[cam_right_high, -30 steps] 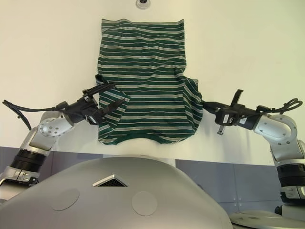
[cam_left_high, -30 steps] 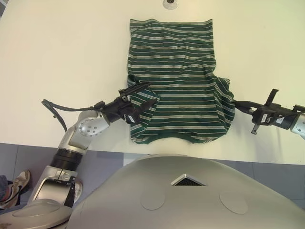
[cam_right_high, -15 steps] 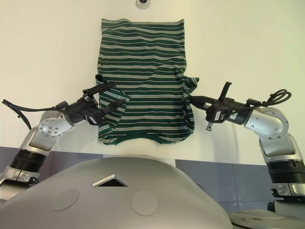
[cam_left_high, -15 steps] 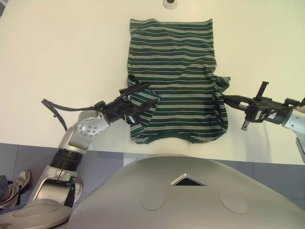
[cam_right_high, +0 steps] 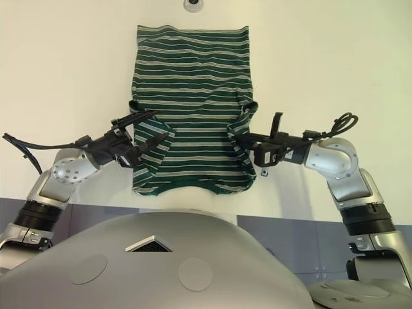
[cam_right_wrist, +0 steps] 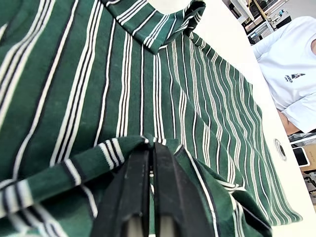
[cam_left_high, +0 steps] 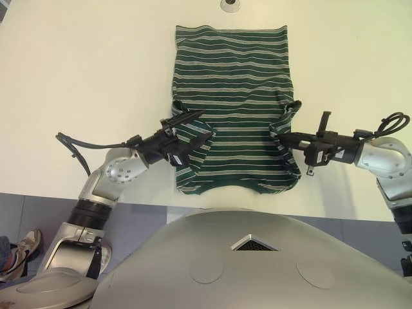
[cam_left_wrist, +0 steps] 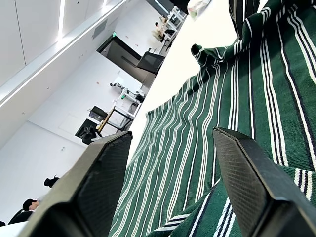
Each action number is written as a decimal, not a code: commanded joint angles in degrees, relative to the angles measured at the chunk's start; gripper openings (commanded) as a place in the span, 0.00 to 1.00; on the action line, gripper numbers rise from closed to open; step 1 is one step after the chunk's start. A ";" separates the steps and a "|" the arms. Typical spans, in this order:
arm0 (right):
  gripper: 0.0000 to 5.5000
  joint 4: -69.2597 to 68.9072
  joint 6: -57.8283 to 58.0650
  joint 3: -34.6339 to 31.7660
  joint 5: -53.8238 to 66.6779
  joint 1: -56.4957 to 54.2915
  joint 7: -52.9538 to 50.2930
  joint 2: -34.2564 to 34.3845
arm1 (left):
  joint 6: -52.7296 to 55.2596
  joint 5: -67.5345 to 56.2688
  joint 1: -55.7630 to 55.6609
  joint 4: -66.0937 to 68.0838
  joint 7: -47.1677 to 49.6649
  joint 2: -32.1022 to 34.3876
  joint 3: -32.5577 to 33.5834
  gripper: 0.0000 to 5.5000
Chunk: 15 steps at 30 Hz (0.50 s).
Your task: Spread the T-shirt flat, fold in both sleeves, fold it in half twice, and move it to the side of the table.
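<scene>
A green T-shirt with white stripes (cam_left_high: 232, 71) lies on the white table (cam_left_high: 84, 77), collar toward me and hem at the far side. Its left sleeve is folded in over the body. My left gripper (cam_left_high: 205, 125) hovers open just above that folded sleeve, with nothing between its fingers (cam_left_wrist: 247, 187). My right gripper (cam_left_high: 281, 136) is shut on the edge of the right sleeve (cam_right_wrist: 103, 158), holding it over the shirt's right side, inward of the body's edge. The cloth bunches a little around the pinched spot.
A round metal port (cam_left_high: 230, 5) sits in the table at the far edge, just beyond the shirt's hem. Bare table spreads to the left and to the right (cam_left_high: 360, 64) of the shirt. The table's front edge (cam_left_high: 148, 205) runs close below the collar.
My right gripper has carried the right sleeve leftward, from beyond the shirt's right edge onto the body. The left arm has stayed where it was.
</scene>
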 commanded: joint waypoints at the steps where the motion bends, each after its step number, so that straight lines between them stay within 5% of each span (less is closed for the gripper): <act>1: 0.01 -1.34 1.15 0.98 -0.81 -0.99 0.47 0.15 | -0.29 -0.14 0.02 0.14 0.02 0.40 0.05 0.55; 4: 0.01 -1.63 1.74 1.72 -0.84 -0.89 0.66 0.24 | -0.33 -0.19 0.37 0.00 0.03 0.46 0.05 0.55; 15: 0.40 -3.97 3.96 3.23 2.89 -1.37 1.38 2.85 | -0.20 -0.31 0.58 -0.31 0.06 0.09 -0.29 0.55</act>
